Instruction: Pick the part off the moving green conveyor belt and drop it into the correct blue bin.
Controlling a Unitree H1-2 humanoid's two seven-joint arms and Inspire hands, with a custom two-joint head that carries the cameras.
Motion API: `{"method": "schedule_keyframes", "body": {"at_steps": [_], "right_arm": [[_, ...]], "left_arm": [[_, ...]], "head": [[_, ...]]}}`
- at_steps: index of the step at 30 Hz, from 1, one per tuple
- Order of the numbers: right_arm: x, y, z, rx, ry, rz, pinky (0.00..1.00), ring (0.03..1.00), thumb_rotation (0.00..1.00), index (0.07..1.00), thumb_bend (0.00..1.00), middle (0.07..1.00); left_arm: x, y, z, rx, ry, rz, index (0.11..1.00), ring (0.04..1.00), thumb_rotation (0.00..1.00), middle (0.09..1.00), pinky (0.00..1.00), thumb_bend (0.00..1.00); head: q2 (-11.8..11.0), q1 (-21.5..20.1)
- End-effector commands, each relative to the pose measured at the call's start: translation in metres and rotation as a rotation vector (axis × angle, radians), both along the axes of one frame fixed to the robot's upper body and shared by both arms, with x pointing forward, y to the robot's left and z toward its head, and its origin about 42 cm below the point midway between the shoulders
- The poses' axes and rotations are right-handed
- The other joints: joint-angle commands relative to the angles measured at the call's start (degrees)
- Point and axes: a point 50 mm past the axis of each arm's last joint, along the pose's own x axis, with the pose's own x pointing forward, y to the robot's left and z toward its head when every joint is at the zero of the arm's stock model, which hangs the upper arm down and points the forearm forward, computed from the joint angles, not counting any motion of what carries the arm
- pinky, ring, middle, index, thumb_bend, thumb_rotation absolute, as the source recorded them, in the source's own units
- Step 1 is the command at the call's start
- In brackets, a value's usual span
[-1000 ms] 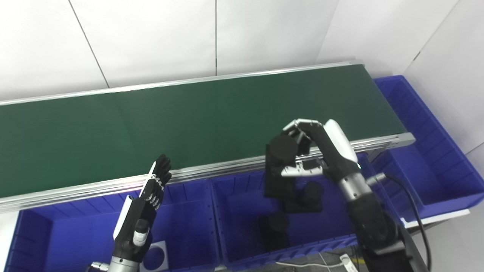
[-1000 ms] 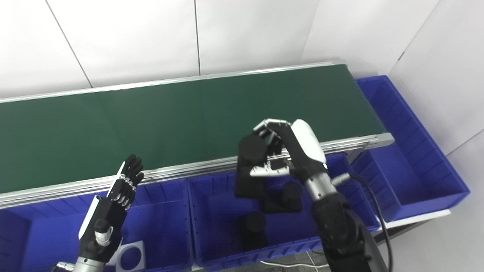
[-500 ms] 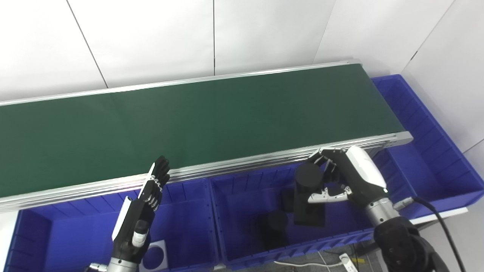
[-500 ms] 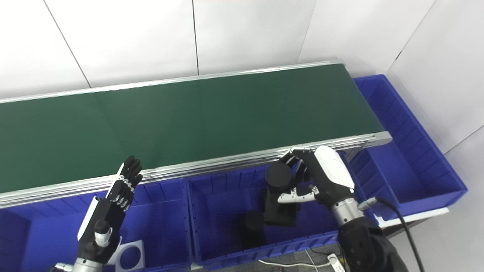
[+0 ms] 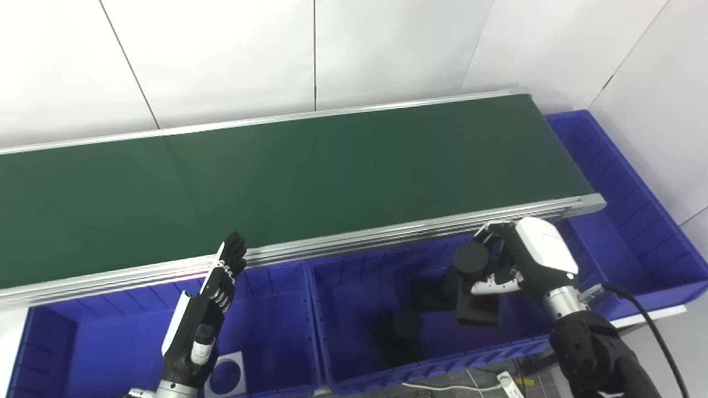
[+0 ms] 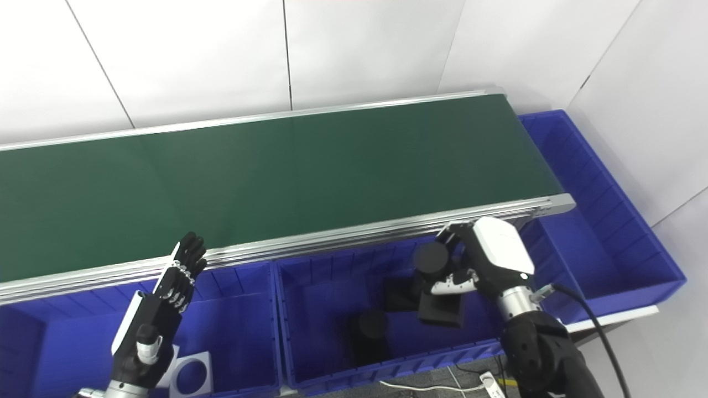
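Fingers point(image 5: 498, 235) of the right hand point(image 5: 522, 262) pinch the black part point(image 5: 473, 276) over the middle blue bin point(image 5: 354, 293), below the green belt point(image 5: 276, 182).

From the right eye, the left hand point(image 6: 157, 309) is up, fingers straight and pressed together.

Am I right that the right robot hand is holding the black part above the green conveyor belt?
Not quite: the right robot hand holds the black part above the middle blue bin, beside the green conveyor belt, as the left eye view shows.
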Motion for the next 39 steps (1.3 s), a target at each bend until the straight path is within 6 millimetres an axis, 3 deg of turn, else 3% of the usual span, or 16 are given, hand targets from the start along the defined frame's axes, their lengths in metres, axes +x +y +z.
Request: {"method": "schedule_keyframes", "body": {"at_steps": [1, 8, 15, 23, 27, 28, 29, 31, 33, 39], "right_arm": [[0.004, -0.011, 0.01, -0.065, -0.062, -0.024, 0.25, 0.307, 0.0, 0.512, 0.52, 0.394], [0.004, -0.024, 0.007, -0.134, -0.061, -0.072, 0.22, 0.285, 0.0, 0.516, 0.52, 0.394], [0.0, -0.037, 0.004, -0.188, -0.027, -0.077, 0.29, 0.356, 0.0, 0.516, 0.52, 0.421], [-0.002, -0.049, -0.003, -0.254, 0.002, -0.112, 0.26, 0.339, 0.0, 0.512, 0.52, 0.421], [0.0, -0.052, -0.007, -0.264, 0.101, -0.151, 0.31, 0.408, 0.0, 0.521, 0.53, 0.44], [0.001, -0.052, -0.007, -0.265, 0.125, -0.149, 0.39, 0.495, 0.09, 0.506, 0.52, 0.546], [0.001, -0.052, -0.007, -0.266, 0.15, -0.14, 0.43, 0.551, 0.18, 0.576, 0.72, 0.607], [0.0, -0.051, -0.007, -0.257, 0.182, -0.13, 0.5, 0.657, 0.35, 0.677, 0.91, 0.717], [-0.001, -0.05, -0.006, -0.252, 0.2, -0.126, 0.54, 0.714, 0.43, 0.731, 0.97, 0.772], [-0.001, -0.049, -0.006, -0.237, 0.2, -0.128, 0.58, 0.738, 0.42, 0.764, 0.99, 0.8]], "left_arm": [[0.002, 0.002, 0.006, -0.01, -0.046, -0.008, 1.0, 1.0, 1.0, 1.0, 1.0, 0.86], [0.002, 0.003, 0.006, -0.02, -0.043, -0.017, 1.0, 1.0, 1.0, 1.0, 1.0, 0.88], [0.002, 0.005, 0.006, -0.005, -0.044, -0.012, 1.0, 1.0, 1.0, 1.0, 1.0, 0.86], [0.002, 0.006, 0.006, -0.016, -0.045, -0.011, 1.0, 1.0, 1.0, 1.0, 0.99, 0.86], [0.002, 0.006, 0.007, -0.017, -0.047, -0.015, 1.0, 1.0, 1.0, 1.0, 1.0, 0.86], [0.002, 0.006, 0.007, -0.017, -0.047, -0.015, 1.0, 1.0, 1.0, 1.0, 1.0, 0.86], [0.001, 0.007, 0.007, -0.018, -0.046, -0.015, 1.0, 1.0, 1.0, 1.0, 1.0, 0.87], [0.001, 0.006, 0.006, -0.02, -0.044, -0.016, 1.0, 1.0, 1.0, 1.0, 1.0, 0.87], [0.001, 0.006, 0.006, -0.021, -0.043, -0.015, 1.0, 1.0, 1.0, 1.0, 1.0, 0.87], [0.002, 0.006, 0.007, -0.026, -0.048, -0.014, 1.0, 1.0, 0.99, 1.0, 1.0, 0.87]], "head": [[0.0, 0.0], [0.0, -0.4], [0.1, -0.3], [0.3, -0.2], [0.3, -0.3], [0.3, -0.3], [0.3, -0.2], [0.4, -0.1], [0.4, 0.0], [0.3, 0.1]]}}
